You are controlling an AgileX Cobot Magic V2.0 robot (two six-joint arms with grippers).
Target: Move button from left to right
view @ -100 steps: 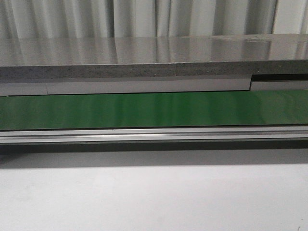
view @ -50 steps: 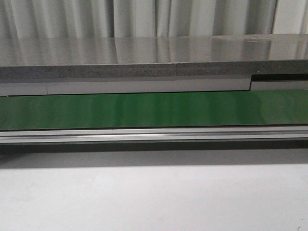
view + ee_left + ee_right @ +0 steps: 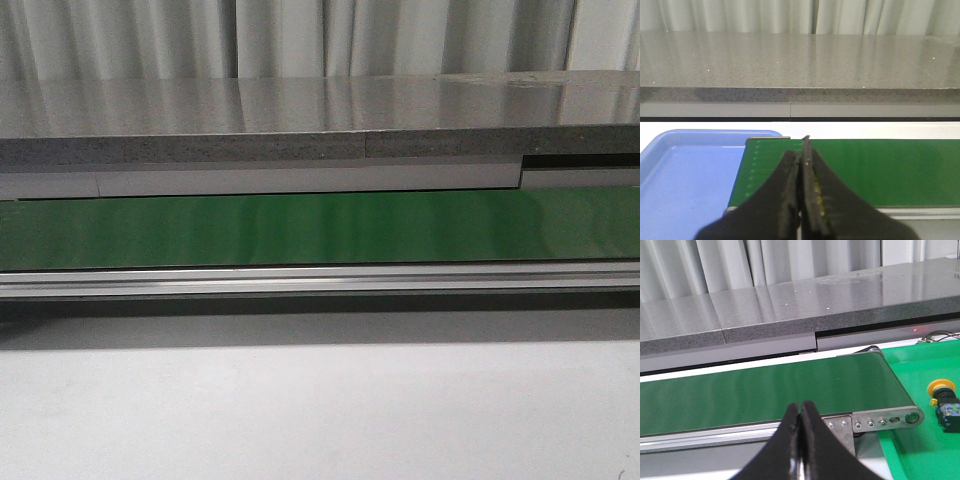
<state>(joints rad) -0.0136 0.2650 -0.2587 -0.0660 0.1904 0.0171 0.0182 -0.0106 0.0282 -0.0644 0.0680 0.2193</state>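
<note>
Green conveyor belt (image 3: 320, 230), blue tray (image 3: 685, 175), grey countertop (image 3: 320, 110).

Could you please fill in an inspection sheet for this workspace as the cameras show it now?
Surface: green conveyor belt bare; white table in front.
Job's things: button lies on a green tray beyond the belt's end roller.
Clutter: blue tray at the belt's other end, nothing seen in it.
End effectors: left end effector shut; right end effector shut; both hold nothing.
Cables: thin wires near the green tray.
Surroundings: grey stone counter, pale curtain.

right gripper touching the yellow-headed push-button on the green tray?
Apart. In the right wrist view, the shut right gripper sits over the green conveyor belt; the yellow-headed push-button lies on the green tray, belt end between them.
</note>
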